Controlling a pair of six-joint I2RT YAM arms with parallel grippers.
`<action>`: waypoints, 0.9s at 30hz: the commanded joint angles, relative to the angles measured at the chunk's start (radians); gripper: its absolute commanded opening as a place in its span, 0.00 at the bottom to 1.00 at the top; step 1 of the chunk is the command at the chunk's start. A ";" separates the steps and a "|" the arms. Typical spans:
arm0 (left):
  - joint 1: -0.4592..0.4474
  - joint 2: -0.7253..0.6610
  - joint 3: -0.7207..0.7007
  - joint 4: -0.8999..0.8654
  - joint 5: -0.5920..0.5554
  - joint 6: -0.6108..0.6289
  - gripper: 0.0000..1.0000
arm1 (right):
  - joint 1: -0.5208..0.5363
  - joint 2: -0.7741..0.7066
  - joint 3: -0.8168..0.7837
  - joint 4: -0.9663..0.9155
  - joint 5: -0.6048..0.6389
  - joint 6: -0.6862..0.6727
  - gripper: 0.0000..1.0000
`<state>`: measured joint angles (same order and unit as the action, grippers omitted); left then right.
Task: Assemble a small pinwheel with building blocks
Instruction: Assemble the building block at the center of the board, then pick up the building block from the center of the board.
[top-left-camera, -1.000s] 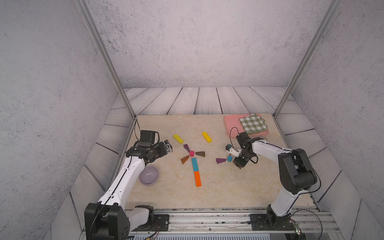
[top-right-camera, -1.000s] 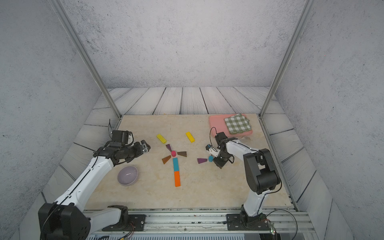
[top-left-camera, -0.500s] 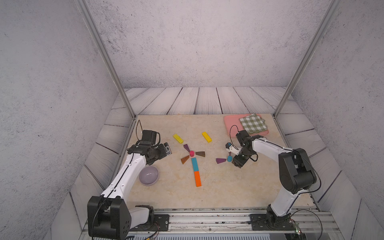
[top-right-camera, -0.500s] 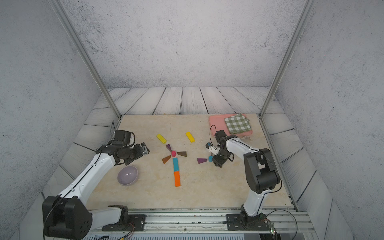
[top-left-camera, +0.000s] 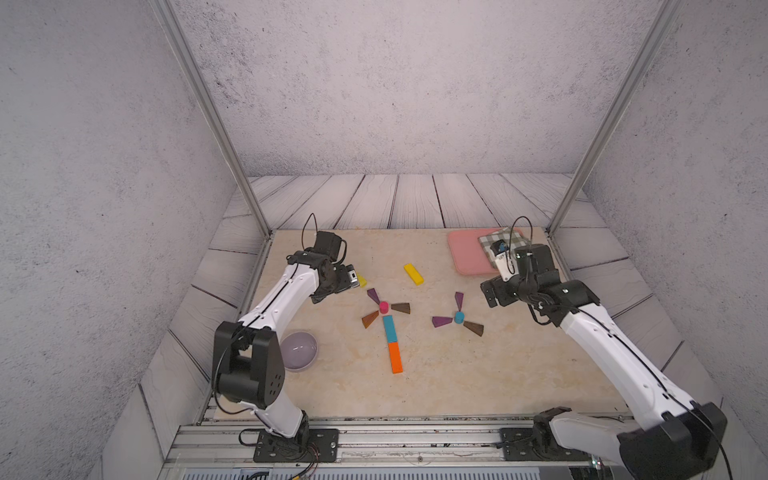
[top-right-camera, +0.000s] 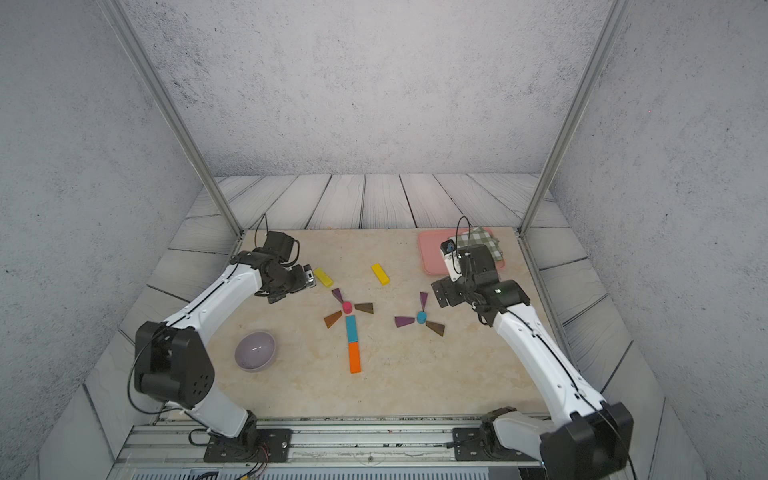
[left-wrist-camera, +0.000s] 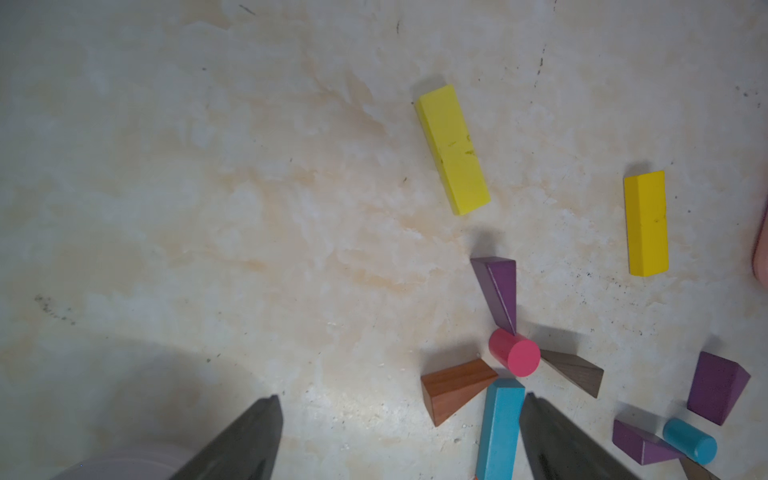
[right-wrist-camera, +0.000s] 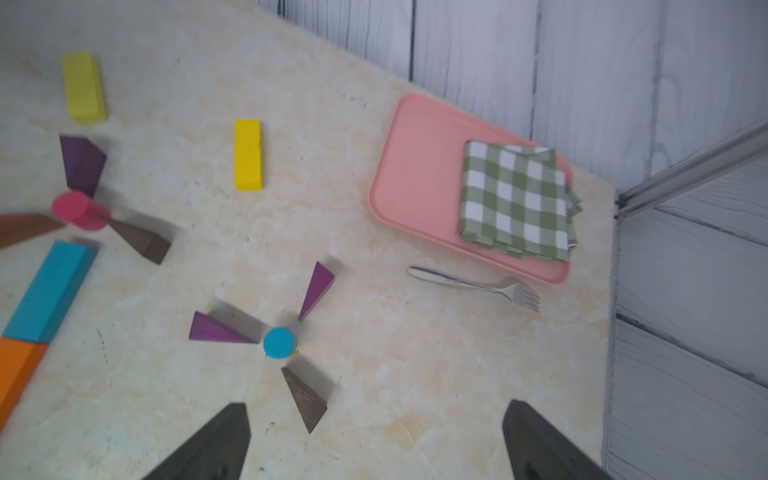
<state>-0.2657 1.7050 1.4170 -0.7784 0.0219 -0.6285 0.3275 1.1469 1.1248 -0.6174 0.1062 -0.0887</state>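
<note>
pink hub (top-left-camera: 383, 307): 3 wedges (top-left-camera: 401, 308) + stem (top-left-camera: 389, 327); blue hub (top-left-camera: 459, 317): 3 wedges, no stem; yellow bars (top-left-camera: 413, 274) loose; left gripper (left-wrist-camera: 399, 436), right gripper (right-wrist-camera: 374, 440) spread.

Left hand (left-wrist-camera: 400, 411) and right hand (right-wrist-camera: 378, 409) both spread wide

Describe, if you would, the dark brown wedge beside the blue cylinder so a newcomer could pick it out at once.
Start at the pink tray at the far right and come nearer to the blue cylinder. Around it fan two purple wedges and the dark brown wedge, the only one not purple.
</note>
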 joint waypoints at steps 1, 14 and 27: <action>-0.010 0.157 0.124 -0.061 -0.046 -0.058 0.96 | -0.001 -0.044 -0.064 0.074 0.038 0.107 0.99; -0.015 0.557 0.492 -0.084 -0.025 -0.212 0.89 | -0.001 -0.101 -0.141 0.058 -0.052 0.132 0.99; -0.009 0.708 0.624 -0.138 0.002 -0.260 0.58 | -0.003 -0.123 -0.157 0.076 -0.075 0.135 0.99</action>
<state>-0.2787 2.3878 2.0121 -0.8734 0.0143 -0.8776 0.3260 1.0435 0.9653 -0.5533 0.0509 0.0345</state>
